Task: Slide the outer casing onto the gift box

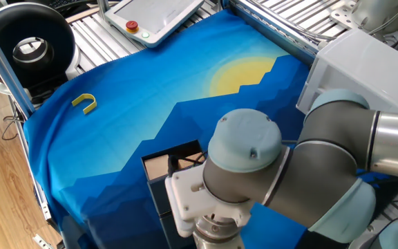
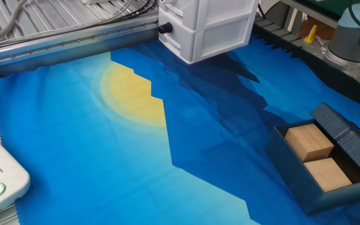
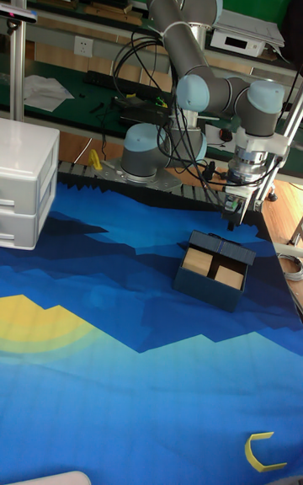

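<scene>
Tall fixed view shows the gripper (image 3: 231, 217) above the far right of the box (image 3: 214, 271). The casing (image 3: 222, 247) lies on the far edge of the box. I cannot tell if the gripper is released or clenched.

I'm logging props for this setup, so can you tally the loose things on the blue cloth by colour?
Dark navy: 2, the gift box and the outer casing lying against its far edge
Tan: 2, the blocks inside the gift box
Yellow: 1, the U-shaped piece
White: 1, the drawer unit
Total: 6

White drawer unit (image 2: 208, 25), yellow hook (image 1: 84, 103)
</scene>
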Motion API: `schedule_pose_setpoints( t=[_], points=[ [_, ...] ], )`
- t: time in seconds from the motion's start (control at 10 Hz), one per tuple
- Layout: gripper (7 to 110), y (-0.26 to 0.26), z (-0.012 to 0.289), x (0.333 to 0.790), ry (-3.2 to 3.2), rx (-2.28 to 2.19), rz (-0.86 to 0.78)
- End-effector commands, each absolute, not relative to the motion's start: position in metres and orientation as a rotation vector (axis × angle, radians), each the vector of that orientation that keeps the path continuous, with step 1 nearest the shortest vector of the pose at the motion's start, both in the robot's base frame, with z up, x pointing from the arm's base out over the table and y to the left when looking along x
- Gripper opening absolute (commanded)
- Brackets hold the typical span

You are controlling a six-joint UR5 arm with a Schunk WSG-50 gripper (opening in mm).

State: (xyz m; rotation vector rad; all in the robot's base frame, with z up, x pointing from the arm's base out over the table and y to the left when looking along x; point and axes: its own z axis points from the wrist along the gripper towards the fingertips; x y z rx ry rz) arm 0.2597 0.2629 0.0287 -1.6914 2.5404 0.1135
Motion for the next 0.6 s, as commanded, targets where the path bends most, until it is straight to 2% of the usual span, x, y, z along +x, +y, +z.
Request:
schedule_pose_setpoints(
  t=[0.0, 0.3, 0.5],
  points=[
    [7, 0.269, 0.029, 0.259, 2.591, -1.597, 0.149],
    [7, 0.295, 0.037, 0.25, 2.773, -1.247, 0.313],
    [7, 0.294, 0.034, 0.252, 2.851, -1.172, 0.258]
  ],
)
